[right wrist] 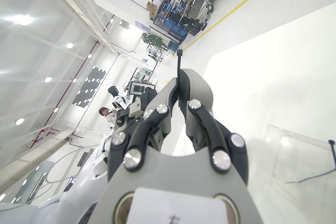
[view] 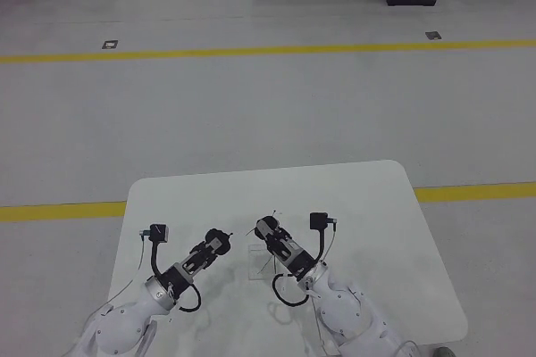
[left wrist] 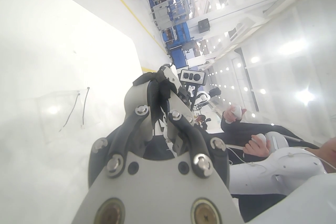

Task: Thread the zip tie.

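the right claw (right wrist: 181, 78) is closed on a black zip tie (right wrist: 179, 64). the strap is pinched between the pads and the square head (right wrist: 179, 52) sticks out past the tips, in the air above the tabletop (view: 366, 205). beside it, the left claw (left wrist: 157, 80) has its tips brought together; i see nothing between them, though a thin strap there would be hard to make out. in the top view the two claws sit near each other, tips angled inward, the left (view: 218, 238) apart from the right (view: 268, 228).

just short of the claw tips and between the arms a clear tray (left wrist: 55, 128) lies flat on the tabletop, with two spare ties (left wrist: 83, 107) on it, side by side and not touching.

by my reading, pick-up is done and threading has not begun: the held tie looks straight, with no loop formed. the next move likely calls for the left claw to take the free tail, which i cannot trace here, bend it round, and line its tip up squarely with the small slot in the head while the right claw holds firm.
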